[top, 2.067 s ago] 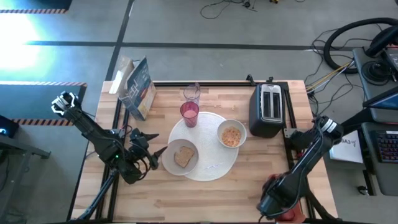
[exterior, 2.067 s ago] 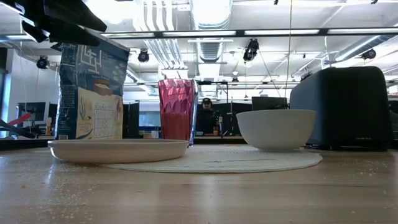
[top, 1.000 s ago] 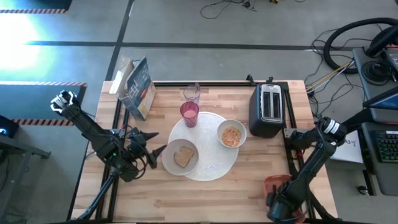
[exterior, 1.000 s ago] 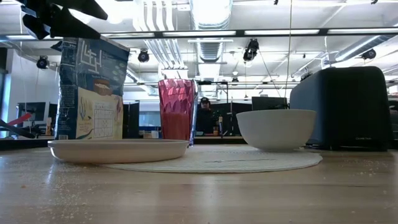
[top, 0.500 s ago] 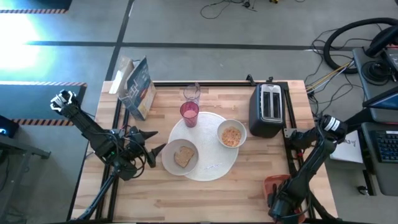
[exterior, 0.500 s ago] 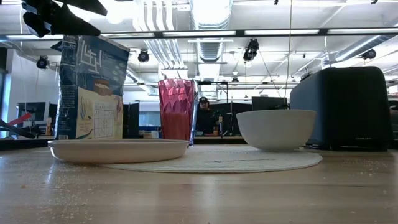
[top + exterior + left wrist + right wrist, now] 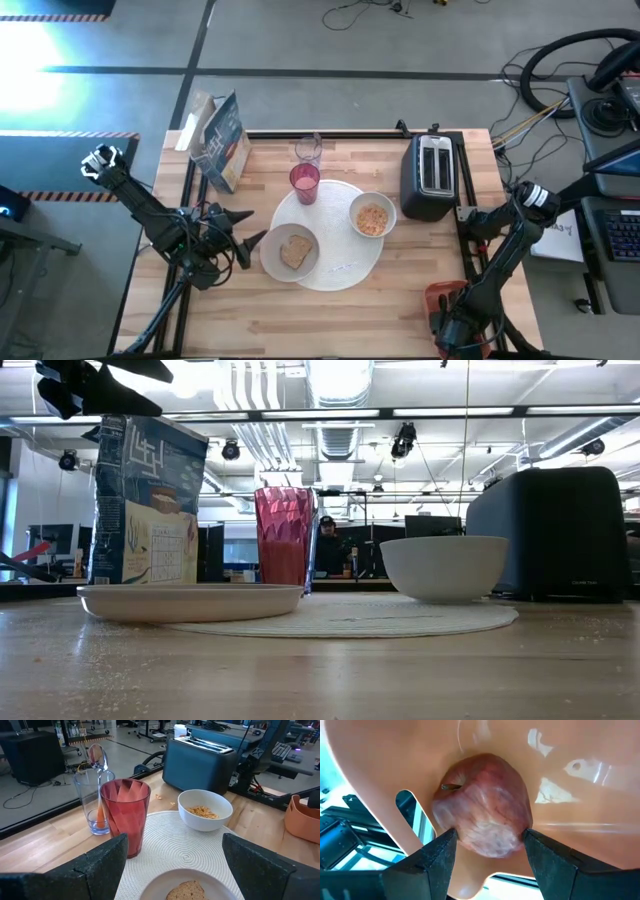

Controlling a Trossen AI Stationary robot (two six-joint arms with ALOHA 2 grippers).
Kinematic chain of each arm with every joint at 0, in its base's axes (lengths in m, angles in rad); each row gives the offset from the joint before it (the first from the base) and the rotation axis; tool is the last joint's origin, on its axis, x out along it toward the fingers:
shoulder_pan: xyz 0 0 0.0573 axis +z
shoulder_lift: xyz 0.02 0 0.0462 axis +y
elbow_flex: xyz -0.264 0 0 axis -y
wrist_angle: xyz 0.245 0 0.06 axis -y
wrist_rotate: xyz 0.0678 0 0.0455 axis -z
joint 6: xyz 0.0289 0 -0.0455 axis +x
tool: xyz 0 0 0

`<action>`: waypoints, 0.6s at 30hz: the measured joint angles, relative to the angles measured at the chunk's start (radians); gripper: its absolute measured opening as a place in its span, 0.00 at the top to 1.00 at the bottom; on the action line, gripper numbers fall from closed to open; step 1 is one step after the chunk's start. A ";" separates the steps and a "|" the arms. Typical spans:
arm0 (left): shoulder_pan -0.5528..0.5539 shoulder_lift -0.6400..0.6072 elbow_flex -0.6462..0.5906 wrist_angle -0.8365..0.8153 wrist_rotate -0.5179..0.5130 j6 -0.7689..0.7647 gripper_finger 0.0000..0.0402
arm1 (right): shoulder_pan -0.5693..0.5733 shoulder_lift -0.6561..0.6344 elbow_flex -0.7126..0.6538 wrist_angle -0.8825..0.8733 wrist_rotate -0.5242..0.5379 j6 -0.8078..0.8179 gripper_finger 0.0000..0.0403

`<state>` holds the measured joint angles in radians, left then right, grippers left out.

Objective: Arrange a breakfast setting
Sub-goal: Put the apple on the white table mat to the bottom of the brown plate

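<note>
The small plate (image 7: 272, 262) with the toast slice (image 7: 295, 250) rests partly on the large white round plate (image 7: 345, 262). On that plate also stand the white bowl (image 7: 372, 218) and the pink tumbler (image 7: 305, 182). The clear glass (image 7: 92, 795) behind the tumbler holds the orange-handled spoon (image 7: 100, 815). My left gripper (image 7: 250, 243) hangs open and empty just left of the small plate, and it also shows in the left wrist view (image 7: 173, 855). My right gripper (image 7: 489, 840) reaches down into the orange-red tray (image 7: 445, 297) off the table's right near corner and is shut on the dark-red fruit (image 7: 482, 802). My right gripper pinches the dark-red fruit between its two fingers, which meet its two opposite sides (image 7: 451, 822) at the end nearer the wrist. The fingers come from above, pointing down into the tray. The fruit lies on the tray's floor, its stem (image 7: 451, 786) to one side.
A cereal box (image 7: 222, 140) stands at the table's far left. The black toaster (image 7: 430, 175) stands at the far right. The tray's curved walls (image 7: 580, 780) rise close around the fruit. Bare wood lies along the table's near edge (image 7: 330, 320).
My right arm has swung a little toward the table's right edge above the tray. My left gripper has risen a little beside the small plate and has stayed open. The dishes have not moved.
</note>
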<state>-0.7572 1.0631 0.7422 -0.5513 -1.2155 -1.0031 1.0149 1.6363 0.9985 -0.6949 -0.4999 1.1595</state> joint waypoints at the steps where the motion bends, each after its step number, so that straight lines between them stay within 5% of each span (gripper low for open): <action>1: 0.000 -0.001 0.000 0.000 -0.002 0.000 0.24 | 0.000 0.000 0.000 0.000 0.002 -0.004 0.45; 18: 0.000 -0.003 0.000 0.003 -0.006 0.000 0.24 | 0.000 0.001 -0.002 0.030 0.120 -0.034 0.45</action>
<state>-0.7570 1.0603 0.7422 -0.5484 -1.2213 -1.0027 1.0145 1.6373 0.9966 -0.6649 -0.3803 1.1252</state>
